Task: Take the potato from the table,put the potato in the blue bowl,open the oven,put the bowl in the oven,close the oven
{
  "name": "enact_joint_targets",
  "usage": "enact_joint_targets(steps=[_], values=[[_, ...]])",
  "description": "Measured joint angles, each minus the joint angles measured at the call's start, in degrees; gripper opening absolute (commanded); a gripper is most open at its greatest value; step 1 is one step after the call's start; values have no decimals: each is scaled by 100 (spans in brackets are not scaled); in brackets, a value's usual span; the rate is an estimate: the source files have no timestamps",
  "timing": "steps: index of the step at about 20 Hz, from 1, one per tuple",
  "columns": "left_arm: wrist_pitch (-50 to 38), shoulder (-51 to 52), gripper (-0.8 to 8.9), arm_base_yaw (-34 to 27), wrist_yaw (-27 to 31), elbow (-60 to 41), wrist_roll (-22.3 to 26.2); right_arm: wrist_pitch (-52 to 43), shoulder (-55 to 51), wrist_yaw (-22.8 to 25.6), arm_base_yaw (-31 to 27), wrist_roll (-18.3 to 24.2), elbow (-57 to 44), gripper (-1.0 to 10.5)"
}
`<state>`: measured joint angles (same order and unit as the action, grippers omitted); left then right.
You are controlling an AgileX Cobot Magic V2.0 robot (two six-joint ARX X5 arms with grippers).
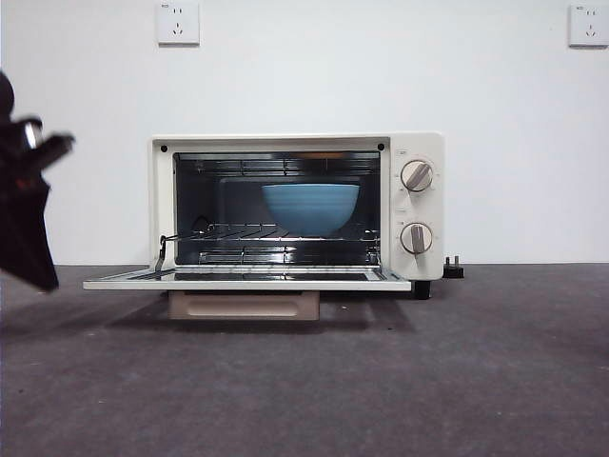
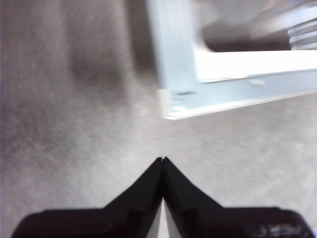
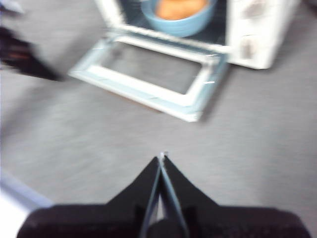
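Note:
The cream-white oven [image 1: 295,205] stands in the middle of the dark grey table [image 1: 381,381] with its glass door [image 1: 247,279] folded down flat. On the rack inside sits the blue bowl [image 1: 311,207]. The right wrist view shows the orange-brown potato [image 3: 181,7] lying in the bowl [image 3: 181,24]. My left gripper [image 2: 162,159] is shut and empty, hovering over the table just off a front corner of the open door [image 2: 183,101]; it appears as a dark arm at the left edge [image 1: 27,205]. My right gripper [image 3: 161,156] is shut and empty, held back from the oven.
Two round knobs [image 1: 417,175] are on the oven's right panel. A black plug [image 1: 454,268] lies on the table behind the oven's right side. Two white wall sockets [image 1: 178,22] are mounted high on the wall behind.

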<state>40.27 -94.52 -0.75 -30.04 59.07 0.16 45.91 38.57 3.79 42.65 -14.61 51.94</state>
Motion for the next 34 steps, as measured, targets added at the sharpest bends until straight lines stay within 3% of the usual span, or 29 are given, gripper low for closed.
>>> enact_joint_targets(steps=[4, 9, 14, 27, 34], values=[[-409, -568, -7, -39, -319, 0, -306, -238, -461, -505, 2, -199, -2, -12], [-966, -973, -7, -57, -960, 0, -990, -243, -625, -527, 2, -389, -2, -12], [-1399, -1005, -7, -103, -1021, 0, -1506, -243, -645, -529, 2, -450, -2, -12], [-1469, -1008, -7, -160, -1488, -2, -1788, -243, -645, -527, 2, -450, -2, -12], [-1893, -1016, -7, -210, -2197, -7, -2103, -243, -645, -529, 2, -452, -2, -12]])
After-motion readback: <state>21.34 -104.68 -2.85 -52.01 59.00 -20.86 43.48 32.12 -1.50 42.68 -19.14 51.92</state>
